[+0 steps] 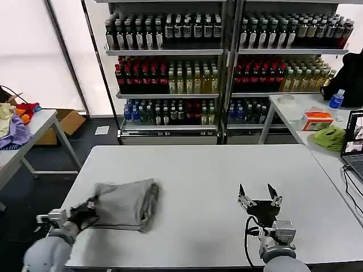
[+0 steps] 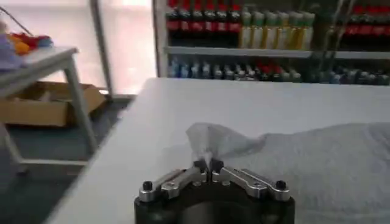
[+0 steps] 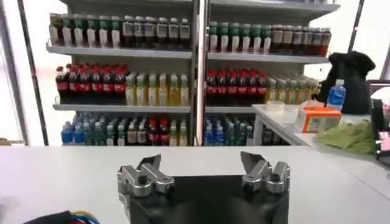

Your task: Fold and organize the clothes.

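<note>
A light grey shirt (image 1: 127,204) lies folded into a compact bundle on the left part of the white table (image 1: 204,170). My left gripper (image 1: 89,207) is at the bundle's far-left corner, shut on a pinch of the grey cloth. In the left wrist view that gripper (image 2: 208,165) holds a raised tuft of the shirt (image 2: 317,158), which spreads away behind it. My right gripper (image 1: 260,195) hovers over bare table at the near right, open, with nothing between its fingers. The right wrist view shows the same gripper (image 3: 201,163) with its jaws wide apart.
A side table (image 1: 34,127) on the left carries a heap of coloured fabrics (image 1: 14,122), with a cardboard box (image 1: 65,122) beside it. Another table (image 1: 300,116) at the right holds a lime-green bundle (image 1: 329,137), an orange box and a laptop (image 1: 354,147). Drink shelves (image 1: 227,68) stand behind.
</note>
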